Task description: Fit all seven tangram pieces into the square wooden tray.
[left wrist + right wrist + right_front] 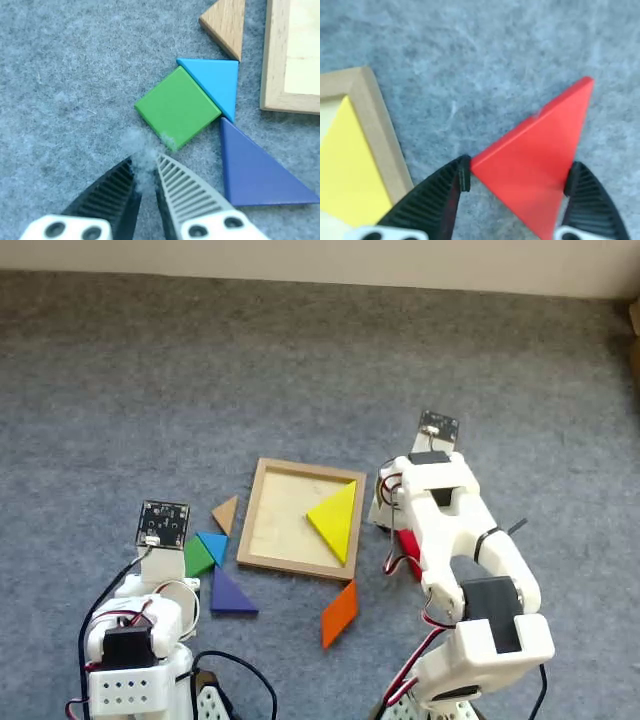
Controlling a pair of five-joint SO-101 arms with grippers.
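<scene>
Right claw [517, 175] is clamped on the red triangle [540, 145], one pad on a corner, the other on a slanted edge, so expect it to pivot or squirt out on lift, or clip the rim of the wooden tray [375, 115] just beside it. Left claw [145, 162]: nearly together, empty, just short of the green square [177, 107]. Wrist view gives you pad contact; high view gives the tray's bare floor past the yellow triangle [337, 520].

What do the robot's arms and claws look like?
The left arm and right arm are white plastic with black motors, thin red and black cables, and a small black circuit board by each wrist. The left claw has one black and one pale grey ribbed finger. The right claw has two black ribbed ones.
</scene>
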